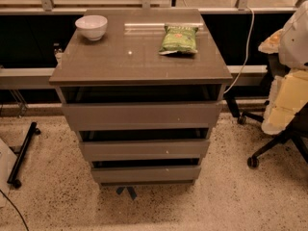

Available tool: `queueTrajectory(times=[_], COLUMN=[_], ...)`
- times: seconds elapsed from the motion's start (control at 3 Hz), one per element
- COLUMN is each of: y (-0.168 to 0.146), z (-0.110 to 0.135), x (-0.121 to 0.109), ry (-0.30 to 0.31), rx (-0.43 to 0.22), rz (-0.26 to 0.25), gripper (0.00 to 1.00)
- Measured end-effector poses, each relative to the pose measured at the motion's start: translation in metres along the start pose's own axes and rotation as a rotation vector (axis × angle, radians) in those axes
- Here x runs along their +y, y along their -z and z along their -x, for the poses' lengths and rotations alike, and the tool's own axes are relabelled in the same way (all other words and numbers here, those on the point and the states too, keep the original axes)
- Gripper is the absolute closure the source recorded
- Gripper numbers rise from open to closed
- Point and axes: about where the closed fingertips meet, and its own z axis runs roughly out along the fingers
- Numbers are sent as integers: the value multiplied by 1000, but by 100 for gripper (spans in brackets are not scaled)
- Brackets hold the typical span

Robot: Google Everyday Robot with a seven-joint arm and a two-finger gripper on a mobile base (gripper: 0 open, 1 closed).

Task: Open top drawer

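Note:
The top drawer [142, 115] is the widest grey-brown front panel, just under the cabinet's top, with a dark gap above it. Its flat, handle-less front sits in line with the cabinet. Two narrower drawer fronts [144, 149] lie below it. My gripper [290, 93] shows only as a pale white and cream shape at the right edge. It is well to the right of the drawer and touches nothing on the cabinet.
A white bowl [91, 27] and a green chip bag [179, 39] sit on the cabinet top [130, 61]. An office chair base [269, 150] stands on the floor at the right. A black stand [21, 153] is at the left. A cable [245, 47] hangs behind.

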Motion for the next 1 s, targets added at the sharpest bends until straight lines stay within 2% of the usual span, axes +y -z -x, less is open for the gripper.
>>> queueTrajectory(times=[0.33, 0.67, 1.0], y=[-1, -15, -44], z=[1, 8, 14], x=[0, 5, 6], ry=[0, 4, -20], rx=[-5, -54, -140], rz=[-2, -22, -27], gripper=[0, 0, 0])
